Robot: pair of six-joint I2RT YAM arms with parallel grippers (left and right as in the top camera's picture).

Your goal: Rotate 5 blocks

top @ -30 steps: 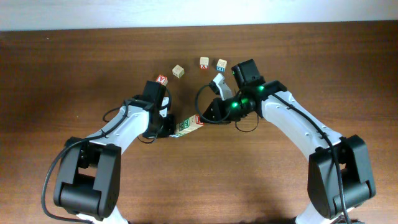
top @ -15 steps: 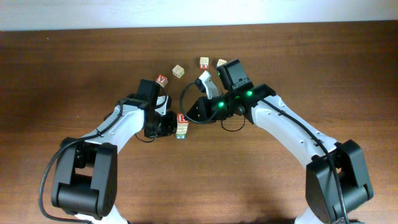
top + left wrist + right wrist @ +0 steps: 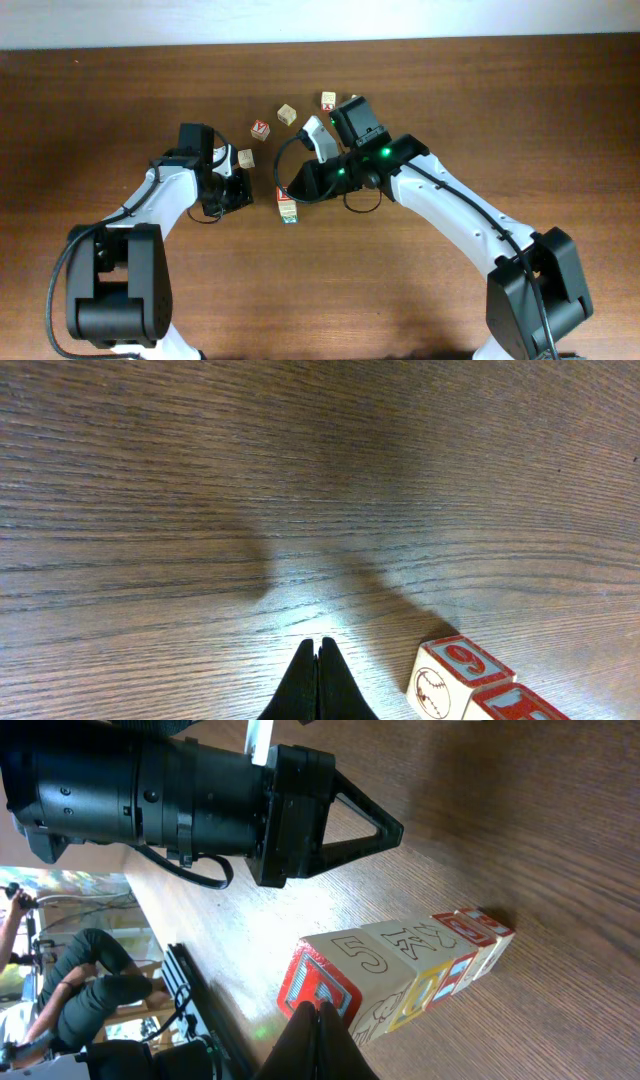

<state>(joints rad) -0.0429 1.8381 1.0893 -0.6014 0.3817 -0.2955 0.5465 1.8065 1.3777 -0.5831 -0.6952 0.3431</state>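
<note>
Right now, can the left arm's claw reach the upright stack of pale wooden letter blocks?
Probably yes. The left claw, shut, sits close beside the upright stack of pale wooden letter blocks, with only bare brown wooden table between them.

Bright, even light, soft shadows, sharp

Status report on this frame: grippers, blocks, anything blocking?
Left gripper shut, empty, beside block stack, not touching. Right gripper shut, tips at stack's red end face. Loose cubes sit apart, not blocking.
</note>
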